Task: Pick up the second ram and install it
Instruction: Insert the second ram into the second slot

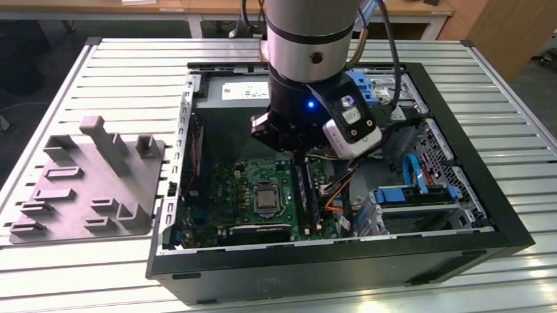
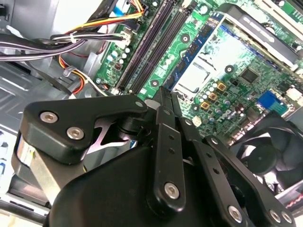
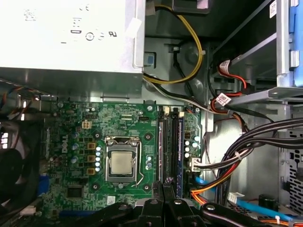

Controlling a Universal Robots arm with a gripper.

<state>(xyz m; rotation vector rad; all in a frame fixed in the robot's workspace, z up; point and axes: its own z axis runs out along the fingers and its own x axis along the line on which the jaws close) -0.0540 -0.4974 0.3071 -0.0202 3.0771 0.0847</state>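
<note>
My gripper hangs inside the open computer case, over the motherboard's memory slots. Its fingers are shut, meeting in a narrow tip in both wrist views. From that tip the second ram runs outward as a thin dark board with a blue sheen. It lies parallel to the long black slots and seems to float a little above the board. The silver CPU socket sits just beside the slots.
Cable bundles cross the case beside the slots. The power supply sits at the case's far end and a fan lies beyond the CPU. A grey parts fixture rests on the slatted table at the exterior view's left.
</note>
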